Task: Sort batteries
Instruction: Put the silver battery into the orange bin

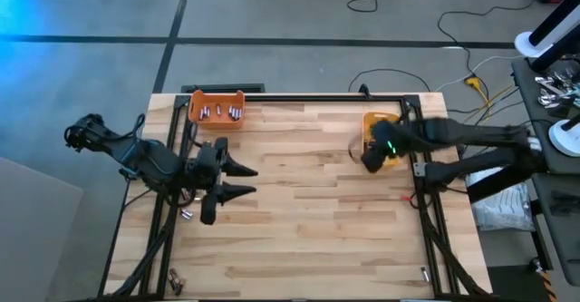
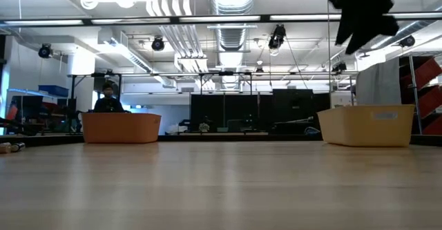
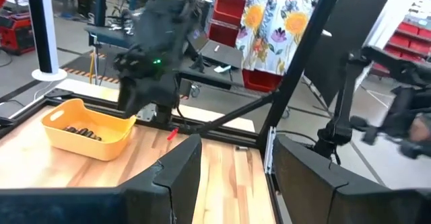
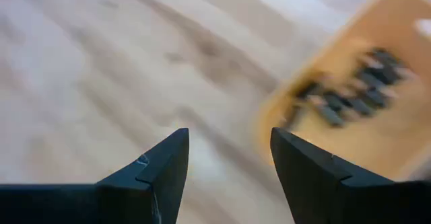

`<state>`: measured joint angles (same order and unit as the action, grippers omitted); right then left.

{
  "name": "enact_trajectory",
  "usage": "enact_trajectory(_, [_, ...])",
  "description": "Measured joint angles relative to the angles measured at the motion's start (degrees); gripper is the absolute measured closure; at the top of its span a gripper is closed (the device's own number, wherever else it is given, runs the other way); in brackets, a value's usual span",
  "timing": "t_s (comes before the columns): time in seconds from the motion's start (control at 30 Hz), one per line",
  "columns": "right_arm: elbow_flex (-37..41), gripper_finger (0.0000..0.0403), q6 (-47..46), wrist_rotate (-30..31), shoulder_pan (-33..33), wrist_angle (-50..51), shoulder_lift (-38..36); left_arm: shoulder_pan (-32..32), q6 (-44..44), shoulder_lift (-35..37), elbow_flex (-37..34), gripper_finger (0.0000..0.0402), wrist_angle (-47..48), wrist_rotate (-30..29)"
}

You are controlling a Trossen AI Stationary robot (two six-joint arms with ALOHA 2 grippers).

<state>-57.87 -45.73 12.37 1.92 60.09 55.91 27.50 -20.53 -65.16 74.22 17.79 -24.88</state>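
Setting: wood-plank table (image 1: 299, 220) with a dark frame, in a workshop with ceiling lights and shelving behind; a person sits far off beyond the table in the low view.

Orange bin: orange bin (image 1: 216, 108) stands at the table's far edge on the left side, with silvery batteries (image 1: 221, 112) lying in it.

Yellow bin: yellow bin (image 3: 86, 126) stands at the far right of the table, with dark batteries (image 4: 355, 96) in a loose row on its floor.

Loose batteries: a few unsorted batteries (image 1: 187, 214) lie on the table near the left arm's base, and more sit at the near edge, at the left corner (image 1: 173, 282) and the right (image 1: 423, 273).

Right end effector: right end effector (image 4: 229, 160) hangs over the near rim of the yellow bin, fingers part open with nothing between them.

Left end effector: left end effector (image 1: 249, 180) waits over the table's left part, well short of the orange bin, fingers part open and empty.

Step in hand: judging by the empty fingers above the yellow bin, a dark battery looks just delivered, and the right arm is between drop and next pick.

Next move: one arm has to reach a loose battery, most of them on the left; that calls for coming down low, lining the fingers across the small cylinder and closing on it without rolling it away.
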Motion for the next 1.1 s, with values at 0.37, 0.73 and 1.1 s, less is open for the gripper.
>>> enact_trajectory(0.37, [0.00, 0.0225, -35.95, 9.62, -45.48, -11.94, 15.34, 2.96, 1.12, -7.14, 0.00, 0.0238, -1.60, 0.61])
enact_trajectory(0.73, [-9.81, 0.0204, -53.21, -22.67, -56.81, -13.97, 43.12, 6.72, -1.01, -14.30, 0.00, 0.0238, -2.32, 1.79])
enact_trajectory(1.1, [-19.83, 0.0145, -35.33, -41.35, -56.83, -2.45, 55.43, 7.34, -2.16, -15.59, 0.00, 0.0238, -5.81, 1.70])
